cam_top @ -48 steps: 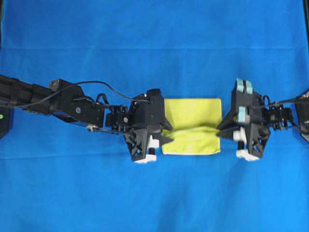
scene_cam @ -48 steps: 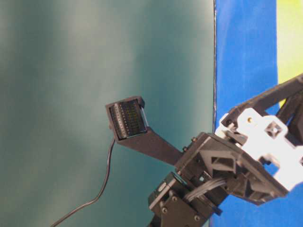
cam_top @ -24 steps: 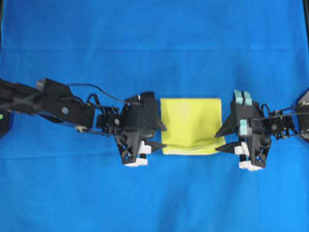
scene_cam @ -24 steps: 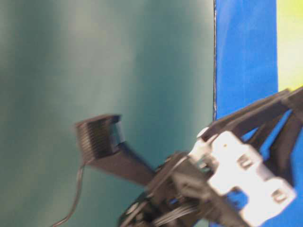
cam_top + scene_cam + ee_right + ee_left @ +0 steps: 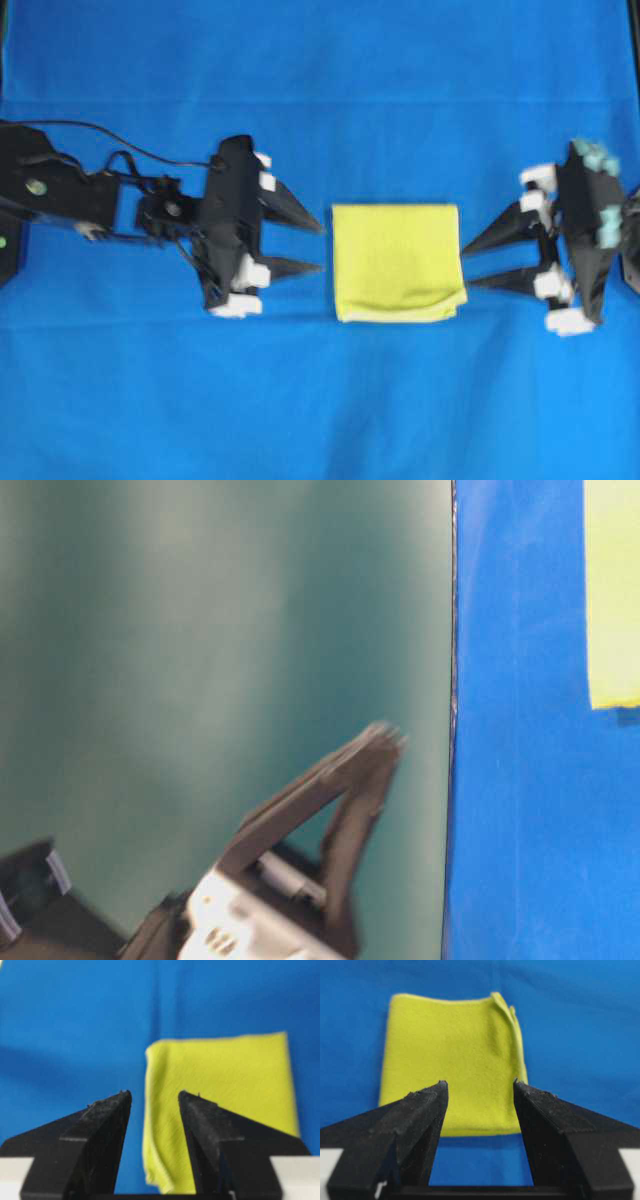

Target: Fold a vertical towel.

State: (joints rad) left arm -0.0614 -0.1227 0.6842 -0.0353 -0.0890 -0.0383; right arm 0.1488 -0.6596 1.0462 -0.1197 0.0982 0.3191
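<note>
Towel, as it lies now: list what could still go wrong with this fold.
1. The towel lies folded on the blue cloth, but its near right corner bulges out past the layer below, so the layers may not sit square.
2. The left gripper and right gripper are both open and empty, apart from the towel; nothing pins the top layer, so it might relax or spring open.

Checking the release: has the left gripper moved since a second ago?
Yes. The left gripper backed leftward off the towel, leaving blue cloth between them.
</note>
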